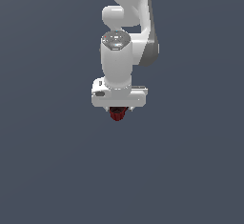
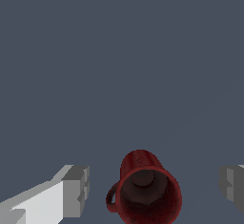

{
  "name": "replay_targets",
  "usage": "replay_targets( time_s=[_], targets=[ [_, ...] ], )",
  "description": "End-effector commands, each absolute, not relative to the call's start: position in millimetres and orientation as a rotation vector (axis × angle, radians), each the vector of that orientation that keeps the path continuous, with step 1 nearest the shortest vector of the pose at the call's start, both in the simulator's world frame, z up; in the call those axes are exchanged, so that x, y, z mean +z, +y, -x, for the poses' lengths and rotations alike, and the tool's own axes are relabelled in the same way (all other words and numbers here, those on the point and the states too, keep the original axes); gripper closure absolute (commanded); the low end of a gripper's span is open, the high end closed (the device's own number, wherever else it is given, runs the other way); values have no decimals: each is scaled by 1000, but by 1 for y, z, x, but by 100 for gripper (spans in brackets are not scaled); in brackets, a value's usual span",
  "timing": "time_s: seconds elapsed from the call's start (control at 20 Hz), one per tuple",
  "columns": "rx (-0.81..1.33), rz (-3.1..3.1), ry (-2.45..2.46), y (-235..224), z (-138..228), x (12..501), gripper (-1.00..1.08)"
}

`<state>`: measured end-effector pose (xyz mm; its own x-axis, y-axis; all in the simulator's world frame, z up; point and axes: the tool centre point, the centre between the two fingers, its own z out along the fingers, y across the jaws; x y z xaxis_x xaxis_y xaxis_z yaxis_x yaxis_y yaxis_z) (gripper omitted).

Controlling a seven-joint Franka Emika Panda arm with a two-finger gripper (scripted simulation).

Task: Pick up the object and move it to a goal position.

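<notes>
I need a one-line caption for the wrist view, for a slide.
Small dark red mug with loop handle sits between the open white gripper's fingers, untouched, above a plain grey surface.

Showing as a small dark red tapered mug (image 2: 148, 194) with one loop handle and a dark inside, mouth facing the wrist camera. Peeking out (image 1: 116, 114) near the exterior view's middle, partly hidden.

The dark red mug (image 2: 148, 194) looks smooth and faintly glossy; the white claw (image 2: 155, 189) looks matt.
</notes>
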<state>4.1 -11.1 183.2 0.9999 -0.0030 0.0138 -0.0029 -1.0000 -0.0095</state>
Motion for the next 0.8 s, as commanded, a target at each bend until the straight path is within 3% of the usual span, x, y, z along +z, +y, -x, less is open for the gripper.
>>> replay_targets(
  time_s=[0.0,0.75],
  targets=[
    [-22,3132,5,-11,-4,183,-20],
    [-13,3117,6,-20,0,181,-20]
  ],
)
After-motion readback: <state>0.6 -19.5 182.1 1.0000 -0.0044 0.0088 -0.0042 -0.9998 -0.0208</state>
